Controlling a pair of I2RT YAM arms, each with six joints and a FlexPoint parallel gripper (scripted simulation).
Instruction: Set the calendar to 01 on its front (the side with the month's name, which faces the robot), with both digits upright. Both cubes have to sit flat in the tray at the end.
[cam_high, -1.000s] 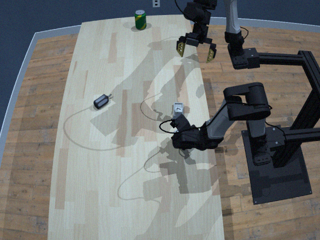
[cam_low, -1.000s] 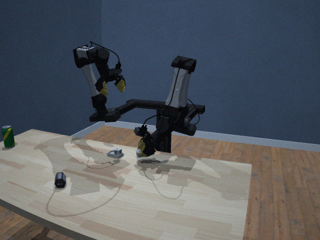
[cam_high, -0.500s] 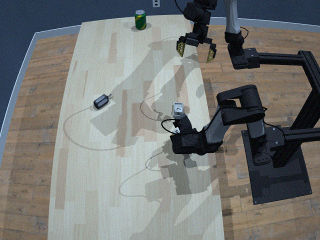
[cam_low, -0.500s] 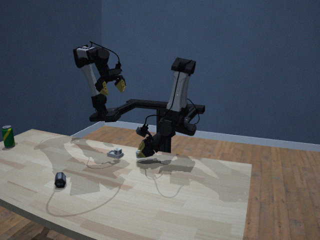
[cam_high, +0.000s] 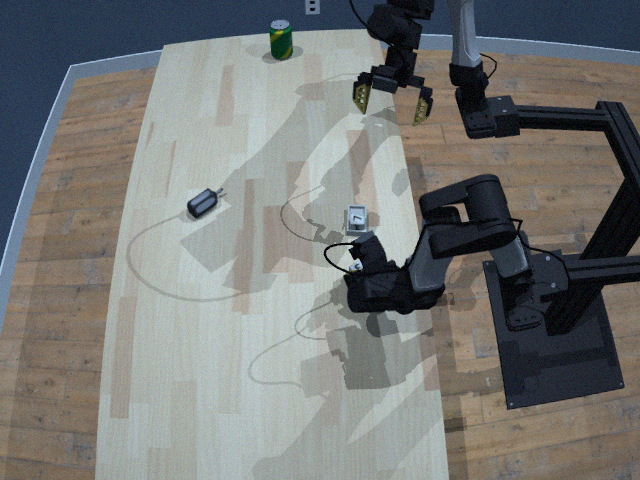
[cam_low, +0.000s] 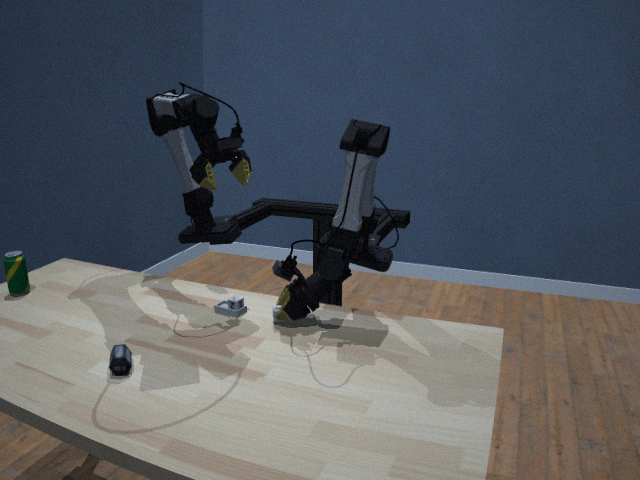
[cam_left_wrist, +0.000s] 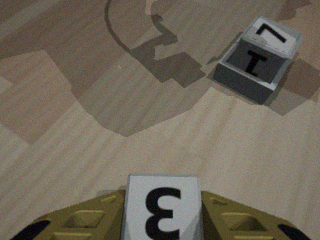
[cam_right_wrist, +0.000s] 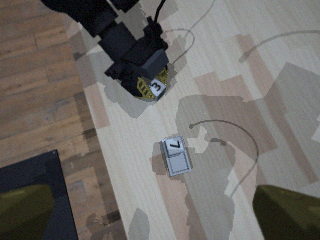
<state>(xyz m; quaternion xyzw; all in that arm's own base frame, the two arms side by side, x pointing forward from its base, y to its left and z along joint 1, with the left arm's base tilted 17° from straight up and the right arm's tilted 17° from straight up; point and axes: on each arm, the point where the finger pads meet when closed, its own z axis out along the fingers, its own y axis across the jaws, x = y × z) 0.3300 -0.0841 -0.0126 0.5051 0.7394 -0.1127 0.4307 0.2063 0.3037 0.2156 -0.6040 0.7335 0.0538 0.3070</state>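
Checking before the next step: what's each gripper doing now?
Left gripper: closed on a cube showing a 3.
Right gripper: open, holding nothing.

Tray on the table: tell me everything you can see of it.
The tray is a small, pale grey, open rectangular box with low walls, seemingly plastic. It lies flat on the table. One cube, 7 on top, fills one end; the other end is vacant. No claw touches it.
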